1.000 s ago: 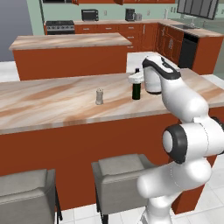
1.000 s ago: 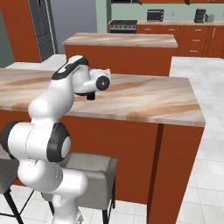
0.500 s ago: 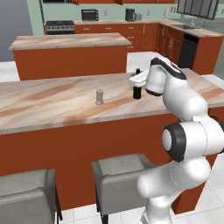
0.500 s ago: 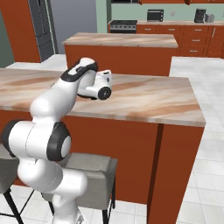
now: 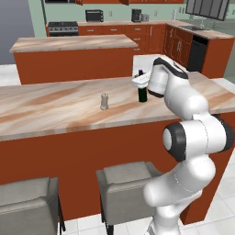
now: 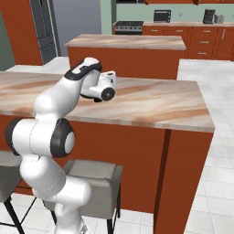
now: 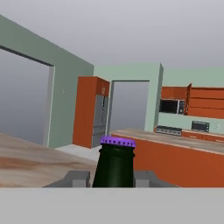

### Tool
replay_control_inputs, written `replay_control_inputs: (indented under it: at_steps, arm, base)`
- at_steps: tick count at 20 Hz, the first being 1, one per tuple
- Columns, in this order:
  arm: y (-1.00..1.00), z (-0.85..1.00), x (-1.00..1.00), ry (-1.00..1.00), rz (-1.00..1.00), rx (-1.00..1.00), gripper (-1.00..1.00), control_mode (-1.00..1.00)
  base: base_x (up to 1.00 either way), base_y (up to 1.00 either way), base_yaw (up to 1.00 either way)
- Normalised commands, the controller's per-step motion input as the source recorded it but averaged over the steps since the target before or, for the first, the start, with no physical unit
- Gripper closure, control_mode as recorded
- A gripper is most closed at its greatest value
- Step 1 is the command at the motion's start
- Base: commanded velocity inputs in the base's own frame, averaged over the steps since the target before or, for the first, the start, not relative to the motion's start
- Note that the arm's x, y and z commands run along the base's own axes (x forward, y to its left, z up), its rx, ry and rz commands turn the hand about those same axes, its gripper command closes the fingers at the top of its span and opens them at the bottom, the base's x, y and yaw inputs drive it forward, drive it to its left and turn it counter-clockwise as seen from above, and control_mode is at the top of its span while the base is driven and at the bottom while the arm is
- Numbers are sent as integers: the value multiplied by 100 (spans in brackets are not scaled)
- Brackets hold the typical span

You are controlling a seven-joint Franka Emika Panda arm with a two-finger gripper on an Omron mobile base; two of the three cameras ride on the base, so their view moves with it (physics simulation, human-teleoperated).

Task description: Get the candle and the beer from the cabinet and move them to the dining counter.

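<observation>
- The marbled table [image 5: 55, 110] spans the kitchen, with grey stools [image 5: 124, 183] at its near side.
- The beer [image 5: 142, 92] stands upright on the table, the gripper [image 5: 141, 81] clenched around it.
- The candle [image 5: 104, 101] stands beside the beer.
- The island [image 5: 73, 43] lies beyond the table.

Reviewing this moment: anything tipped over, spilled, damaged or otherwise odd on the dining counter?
Nothing stands out. The candle stands upright on the dining counter, apart from the beer. The beer is upright too, with the gripper shut on it just below its purple cap. No spill or damage shows on the stone top.
</observation>
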Motion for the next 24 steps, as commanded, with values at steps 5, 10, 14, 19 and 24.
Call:
replay_control_inputs:
  at_steps: [5, 10, 14, 19, 24]
  arm:
    - [0, -5, 2, 4, 0, 0, 100, -100]
    - [-2, -11, 0, -1, 0, 1, 100, -100]
    - [-9, 0, 0, -4, 0, 3, 100, -100]
    - [-8, 0, 0, -2, 0, 4, 100, -100]
    - [0, 0, 1, 0, 0, 0, 100, -100]
  base:
    - [0, 0, 0]
    - [0, 0, 0]
    - [0, 0, 0]
    - [0, 0, 0]
    - [0, 0, 0]
